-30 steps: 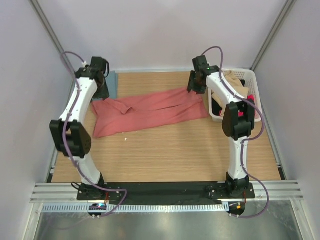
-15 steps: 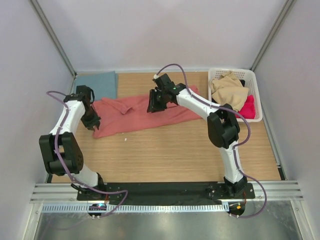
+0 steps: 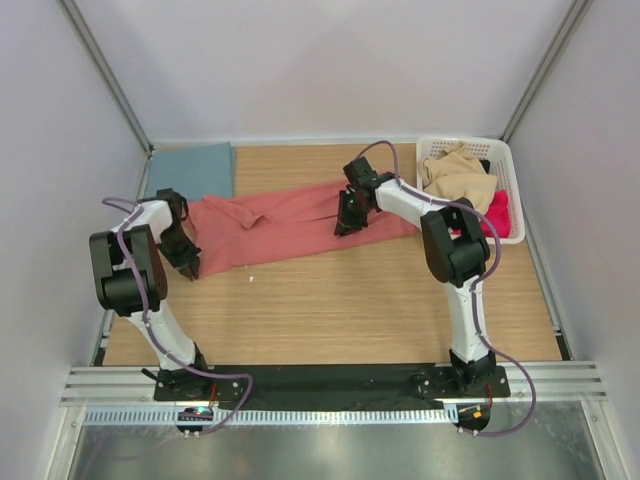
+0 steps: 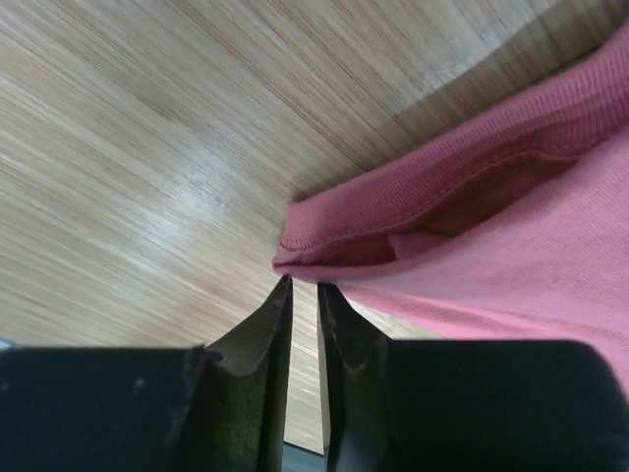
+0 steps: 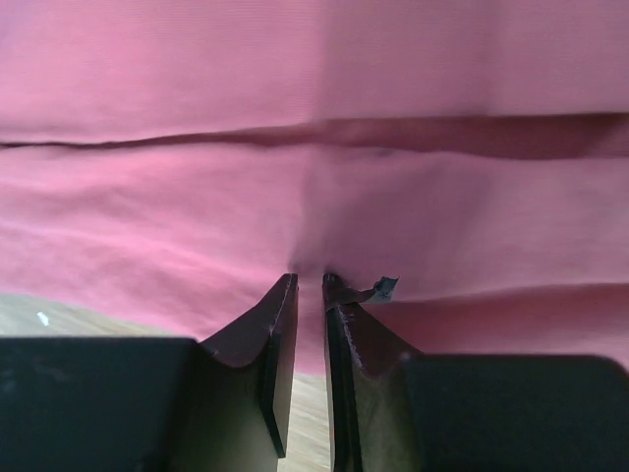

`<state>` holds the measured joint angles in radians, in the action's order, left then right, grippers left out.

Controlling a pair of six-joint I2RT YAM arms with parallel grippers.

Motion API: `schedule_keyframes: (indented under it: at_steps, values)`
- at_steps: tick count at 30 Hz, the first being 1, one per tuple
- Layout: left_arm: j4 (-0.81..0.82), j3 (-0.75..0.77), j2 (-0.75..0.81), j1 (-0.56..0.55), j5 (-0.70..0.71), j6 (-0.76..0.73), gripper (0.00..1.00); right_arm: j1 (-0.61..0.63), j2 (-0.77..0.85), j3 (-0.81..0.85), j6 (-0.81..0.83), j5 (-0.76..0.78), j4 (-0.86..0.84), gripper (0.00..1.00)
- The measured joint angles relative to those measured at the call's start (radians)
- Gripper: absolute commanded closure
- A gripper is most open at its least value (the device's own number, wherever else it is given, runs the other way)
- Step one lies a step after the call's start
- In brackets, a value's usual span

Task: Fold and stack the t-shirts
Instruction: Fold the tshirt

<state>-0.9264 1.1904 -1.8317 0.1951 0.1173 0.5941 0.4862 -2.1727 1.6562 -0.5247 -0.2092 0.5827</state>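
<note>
The salmon-red t-shirt (image 3: 270, 220) lies spread as a long band across the far half of the wooden table. The teal-blue t-shirt (image 3: 192, 169) lies folded flat at the back left corner. My left gripper (image 3: 189, 265) is at the red shirt's near left corner. In the left wrist view its jaws (image 4: 303, 285) are nearly closed, with the hem corner (image 4: 324, 236) at their tips. My right gripper (image 3: 343, 226) is on the shirt's near edge, right of the middle. In the right wrist view its jaws (image 5: 310, 278) are nearly closed over the red cloth (image 5: 314, 98).
A white plastic basket (image 3: 505, 160) stands at the back right with a tan cloth (image 3: 460, 175) and a bright pink cloth (image 3: 497, 212) in it. A small white speck (image 3: 251, 277) lies on the table in front of the red shirt. Grey walls close in the sides.
Both arms have come down from the back of the table onto the red shirt. The left gripper moved to its near left corner, and the right gripper moved left and toward its near edge.
</note>
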Motion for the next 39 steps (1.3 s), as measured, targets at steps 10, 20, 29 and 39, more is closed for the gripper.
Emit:
schedule_keyframes:
  at_steps: [10, 20, 29, 39]
  values:
    - [-0.035, 0.055, 0.130, -0.040, 0.056, 0.008, 0.46, -0.022, -0.002, 0.032, 0.029, 0.035, 0.079, 0.68]
    - [0.268, 0.099, 0.220, -0.091, -0.272, 0.186, 0.47, -0.018, 0.090, 0.115, 0.066, 0.077, 0.182, 0.59]
    - [0.351, 0.135, -0.045, -0.170, -0.392, 0.392, 0.48, -0.035, 0.194, 0.049, 0.075, 0.093, 0.186, 0.59]
    - [0.378, 0.186, -0.112, -0.190, -0.389, 0.475, 0.61, -0.101, 0.238, -0.053, 0.074, 0.101, 0.176, 0.59]
